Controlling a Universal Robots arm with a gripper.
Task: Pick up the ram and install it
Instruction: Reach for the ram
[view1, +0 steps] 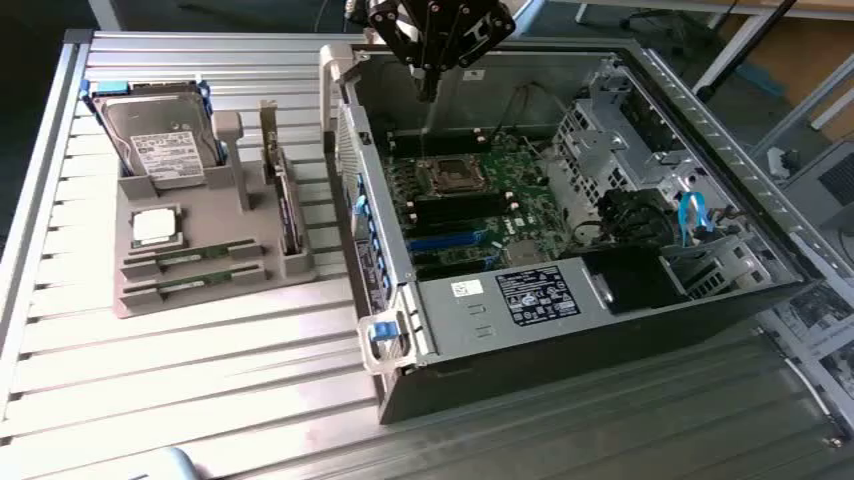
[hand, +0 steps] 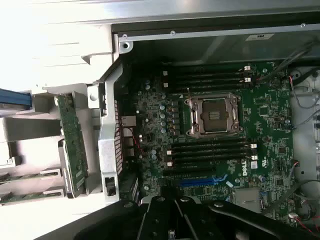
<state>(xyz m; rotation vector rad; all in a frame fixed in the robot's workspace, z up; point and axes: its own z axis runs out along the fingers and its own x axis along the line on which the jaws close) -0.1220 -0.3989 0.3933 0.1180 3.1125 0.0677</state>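
Gripper is hanging over the open case, above the far end of the motherboard. Fingers are together, and I can't see anything between them in the wrist view either.

The ram is not picked yet. It stands on its long edge in a slot of the grey holder on the tabletop, well apart from the gripper. A second stick sits just beside it. Same holder carries the hard drive, the processor chip and an upright card.

The memory slots on the board look empty on both sides of the CPU socket.

Risks as I see them:
- Fingers are shut. If they go down onto the stick like that, they'd press on the board instead of straddling it.
- Sticks sit close together in shallow slots, so an off-centre approach could nudge the neighbour or grab a corner, and the stick would tilt in the grip.
- The upright card and the case wall stand between holder and board, so a low carry could clip either one.
- Socket looks open and sits right between the slot banks. A slipped stick could land on it.
- A tilted stick could jam against its slot instead of seating.
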